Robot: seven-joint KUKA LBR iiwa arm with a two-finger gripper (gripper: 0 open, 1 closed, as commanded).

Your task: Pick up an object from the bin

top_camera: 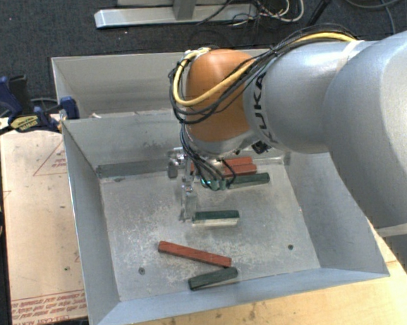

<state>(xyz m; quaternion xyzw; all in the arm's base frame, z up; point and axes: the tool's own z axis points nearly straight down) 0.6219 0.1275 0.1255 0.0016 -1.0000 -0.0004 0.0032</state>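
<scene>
While the arm reaches in from the right: grey metal bin, five small bars, hand low over mid-floor.
Left to right: red-brown bar, slantwise near the front wall; hand, at the left end of the green-and-white bar in the bin's middle, whether spread or pressed together cannot be told, contact likewise; dark green strip, along the front wall; red block and dark green stick, side by side beneath the orange wrist cover.
</scene>
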